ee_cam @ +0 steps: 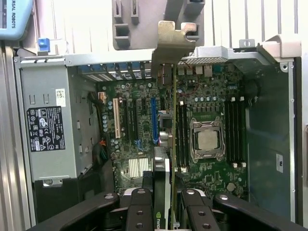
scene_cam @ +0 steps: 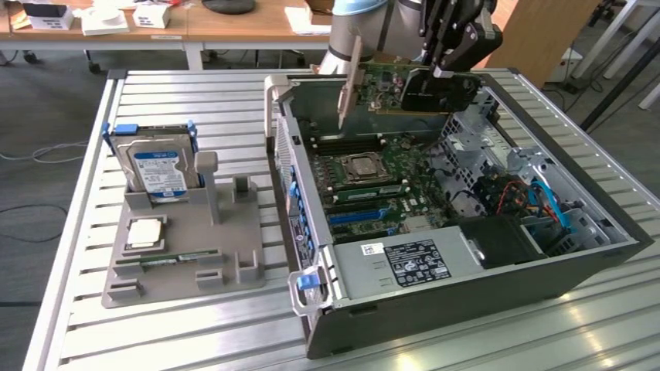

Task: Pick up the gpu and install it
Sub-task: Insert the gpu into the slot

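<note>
The gripper (scene_cam: 443, 77) (ee_cam: 164, 195), with black metal fingers (ee_cam: 139, 207) dotted with round screw heads, is clenched on the gpu (scene_cam: 392, 81) (ee_cam: 167, 144). The card hangs between the jaws above the open computer case (scene_cam: 495, 286). It is a thin green board with a black shroud bearing a green swirl logo. Its pale bent metal bracket (ee_cam: 169, 43) sits at the end farthest from the jaws. Straight below the jaws lies the green motherboard (ee_cam: 211, 96) with a square silver processor socket (ee_cam: 208, 139). Beside it, the grey power supply (ee_cam: 48, 125) carries a black label, its white print too small to read. Pale blue casing (ee_cam: 14, 14) reads "RSAL ROBOTS". Well away from the jaws, a silver hard drive (scene_cam: 157, 166) with a blue label stands upright in a grey plastic holder (scene_cam: 237, 232) on the ribbed metal table (scene_cam: 185, 93).
</note>
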You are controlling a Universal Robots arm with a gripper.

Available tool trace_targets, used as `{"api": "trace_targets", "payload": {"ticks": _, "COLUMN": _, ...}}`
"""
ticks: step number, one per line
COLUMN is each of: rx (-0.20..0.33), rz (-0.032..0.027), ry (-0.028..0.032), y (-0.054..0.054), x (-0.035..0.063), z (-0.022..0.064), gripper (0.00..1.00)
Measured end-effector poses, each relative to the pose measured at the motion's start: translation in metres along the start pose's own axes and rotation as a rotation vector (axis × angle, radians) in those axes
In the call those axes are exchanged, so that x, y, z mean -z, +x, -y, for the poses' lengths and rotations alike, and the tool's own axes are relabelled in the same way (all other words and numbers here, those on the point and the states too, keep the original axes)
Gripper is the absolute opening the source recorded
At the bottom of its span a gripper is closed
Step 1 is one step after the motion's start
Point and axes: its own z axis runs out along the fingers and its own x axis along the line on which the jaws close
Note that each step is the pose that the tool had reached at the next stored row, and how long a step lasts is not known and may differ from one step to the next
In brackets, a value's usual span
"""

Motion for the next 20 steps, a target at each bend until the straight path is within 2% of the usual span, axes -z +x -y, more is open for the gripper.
{"api": "trace_targets", "payload": {"ticks": 11, "rx": 0.014, "rz": 0.0009, "ry": -0.0001, "y": 0.0, "x": -0.0004, "z": 0.0, "gripper": 0.27}}
{"api": "trace_targets", "payload": {"ticks": 16, "rx": 0.017, "rz": 0.0131, "ry": -0.001, "y": 0.0001, "x": -0.0046, "z": 0.0, "gripper": 0.27}}
{"api": "trace_targets", "payload": {"ticks": 20, "rx": 0.025, "rz": 0.0182, "ry": -0.0016, "y": 0.0001, "x": -0.0079, "z": 0.0001, "gripper": 0.27}}
